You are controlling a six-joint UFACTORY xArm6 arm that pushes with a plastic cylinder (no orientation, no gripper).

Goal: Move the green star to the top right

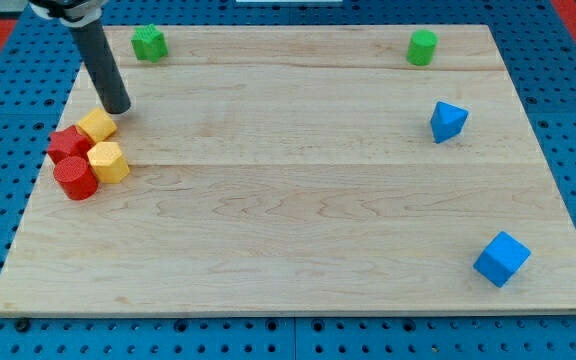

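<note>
The green star (pixel 149 42) sits near the board's top left edge. A green cylinder (pixel 422 47) stands near the top right. My tip (pixel 118 108) rests on the wooden board (pixel 298 200) at the left, below and slightly left of the green star, just above a yellow block (pixel 98 125). The rod rises from it toward the view's top left.
A cluster at the left holds the yellow block, a red star-like block (pixel 68 143), a yellow hexagonal block (pixel 108 162) and a red cylinder (pixel 74 179). A blue triangular block (pixel 447 121) lies at the right. A blue cube (pixel 501 259) lies at the bottom right.
</note>
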